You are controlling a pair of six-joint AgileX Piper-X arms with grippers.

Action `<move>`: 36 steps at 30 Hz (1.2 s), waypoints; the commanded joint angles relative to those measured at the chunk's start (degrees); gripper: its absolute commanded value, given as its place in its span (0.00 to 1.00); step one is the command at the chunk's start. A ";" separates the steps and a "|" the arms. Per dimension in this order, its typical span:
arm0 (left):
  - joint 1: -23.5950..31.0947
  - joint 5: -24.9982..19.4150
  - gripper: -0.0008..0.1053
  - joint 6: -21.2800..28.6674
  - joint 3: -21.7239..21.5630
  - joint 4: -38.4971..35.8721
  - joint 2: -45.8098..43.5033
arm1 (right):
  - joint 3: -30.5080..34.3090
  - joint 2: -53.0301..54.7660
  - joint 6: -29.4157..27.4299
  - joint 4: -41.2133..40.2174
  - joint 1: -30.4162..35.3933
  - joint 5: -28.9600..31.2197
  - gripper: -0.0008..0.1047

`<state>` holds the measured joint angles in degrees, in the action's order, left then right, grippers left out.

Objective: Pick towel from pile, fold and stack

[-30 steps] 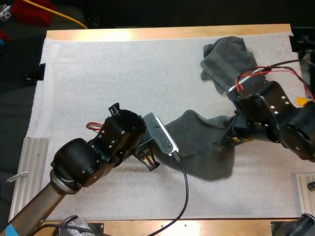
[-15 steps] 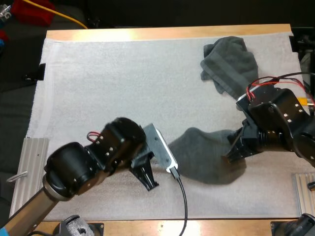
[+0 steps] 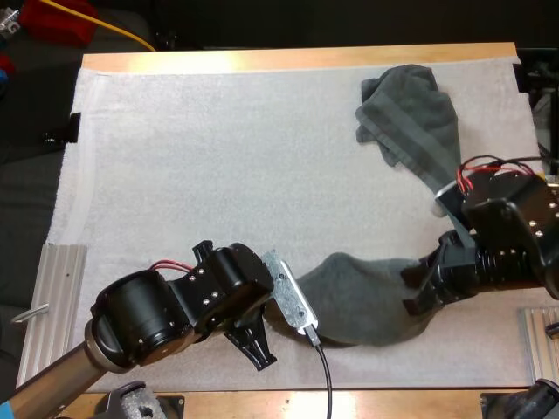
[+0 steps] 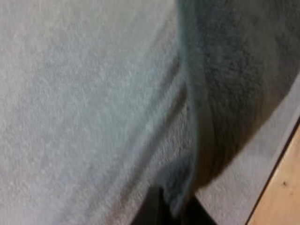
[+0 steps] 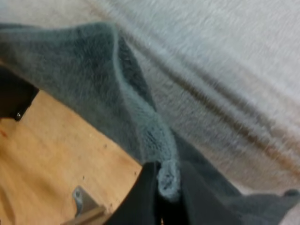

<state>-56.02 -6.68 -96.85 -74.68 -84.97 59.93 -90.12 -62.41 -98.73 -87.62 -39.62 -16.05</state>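
A dark grey-green towel hangs stretched between my two grippers near the front of the mat. On its left edge my left gripper is shut; the left wrist view has that hem pinched between the fingers. At the towel's right end my right gripper grips a corner, which bunches between the black fingers. A second, crumpled towel lies at the back right of the mat, its tail reaching down toward the right arm.
The white mat spreads wide to the left and back. A wooden front edge runs just below the held towel, and metal rails flank the mat. The mat lies under the right gripper.
Both grippers have pulled the towel toward the table's front edge. It has drawn away from the crumpled towel at the back right and spread wider between them.
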 commanded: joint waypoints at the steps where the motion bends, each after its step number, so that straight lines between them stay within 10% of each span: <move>1: -0.30 -0.91 0.01 -0.65 -0.36 -0.39 -0.42 | 1.66 0.16 0.18 -2.75 -0.11 -0.75 0.02; 17: 7.26 -1.89 0.01 3.49 -0.36 4.99 6.74 | 13.48 -2.48 0.85 12.72 0.00 14.08 0.02; 36: 24.06 12.00 0.01 12.86 -0.36 16.90 17.31 | 14.46 -14.44 0.81 30.62 0.22 32.73 0.02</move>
<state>-32.01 4.68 -84.56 -74.68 -68.66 77.39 -75.48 -76.93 -97.71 -57.32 -39.62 15.66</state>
